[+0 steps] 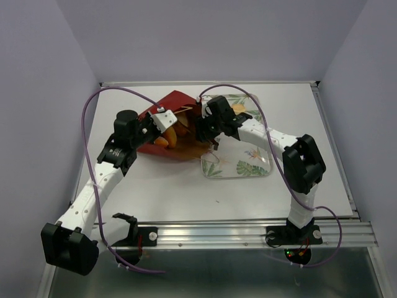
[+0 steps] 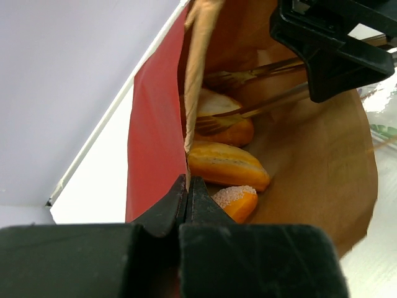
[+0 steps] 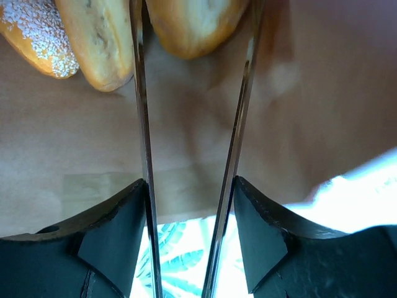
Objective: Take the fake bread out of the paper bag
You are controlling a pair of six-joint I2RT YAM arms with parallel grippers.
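Left pincer (image 2: 188, 186): clenched on paper bag (image 2: 155, 143) rim, mouth held wide.
Right pincer (image 3: 189, 205): grasping metal tongs (image 3: 141, 112), arms apart.
Fake bread (image 2: 227, 165): inside the bag, on its lower wall.
Technique: straddle one loaf, squeeze gently, withdraw straight; tip contact looks unclear.

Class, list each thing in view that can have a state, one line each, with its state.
paper bag: on its side, mouth held open.
left gripper: shut on the paper bag's edge.
right gripper: part open, the tongs between its fingers.
tongs: arms apart, reaching into the bag.
fake bread: three pieces visible, inside the bag.
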